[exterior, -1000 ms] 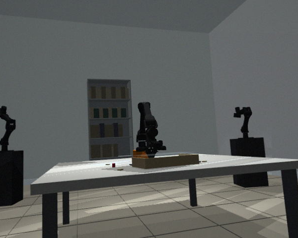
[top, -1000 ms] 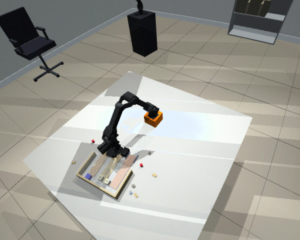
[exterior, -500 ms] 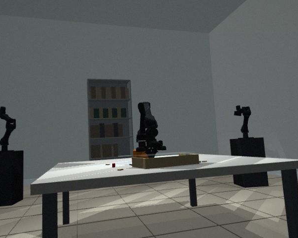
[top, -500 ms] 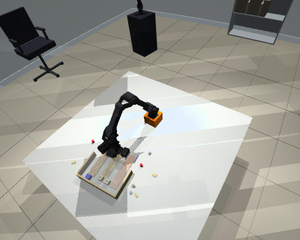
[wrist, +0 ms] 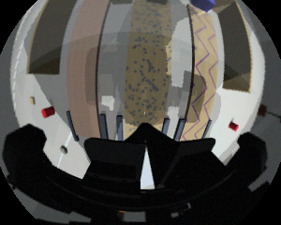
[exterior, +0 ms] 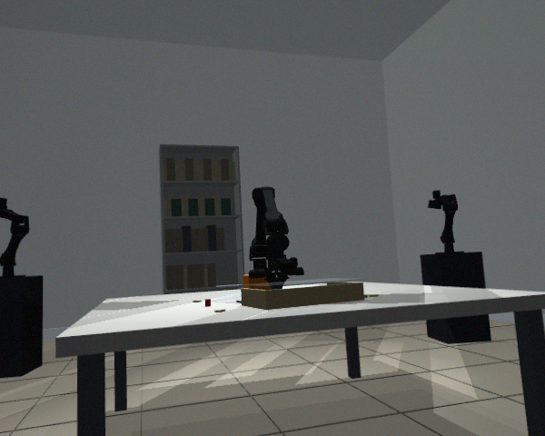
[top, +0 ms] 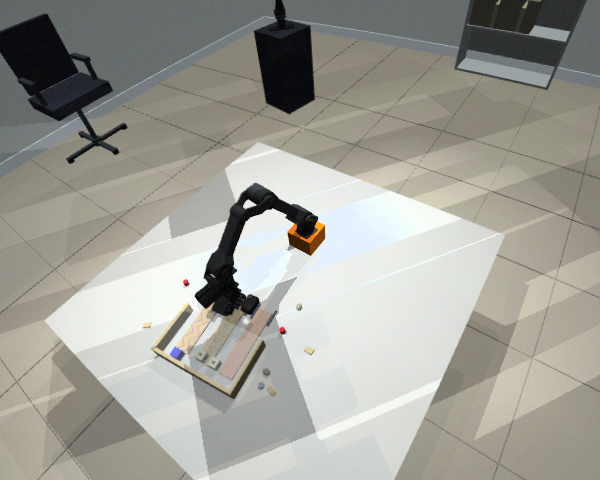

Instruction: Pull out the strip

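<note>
The black gripper [top: 222, 311] [exterior: 276, 285] [wrist: 145, 128] points down at the arm-side end of the speckled strip [top: 220, 333] [wrist: 147, 70]. Its fingertips meet, and I see nothing held between them. The pink strip [top: 246, 341] [wrist: 81, 70] and the zigzag strip [top: 193, 334] [wrist: 205, 61] lie on either side. A beige marked cube [top: 201, 355] appears to rest on the speckled strip's far end. Another beige marked cube [top: 214, 362] stands beside it, toward the pink strip. A blue cube [top: 176, 353] [wrist: 202, 5] is at the zigzag strip's far end. The marks are too small to read.
A wooden tray wall [top: 197, 373] [exterior: 310, 295] borders the strips on three sides. Slim blue-grey bars [wrist: 119, 127] [wrist: 166, 127] flank the speckled strip's near end. The orange arm base [top: 306, 242] stands behind. Red pieces [top: 282, 330] [top: 185, 282], pebbles and tan chips lie around the tray.
</note>
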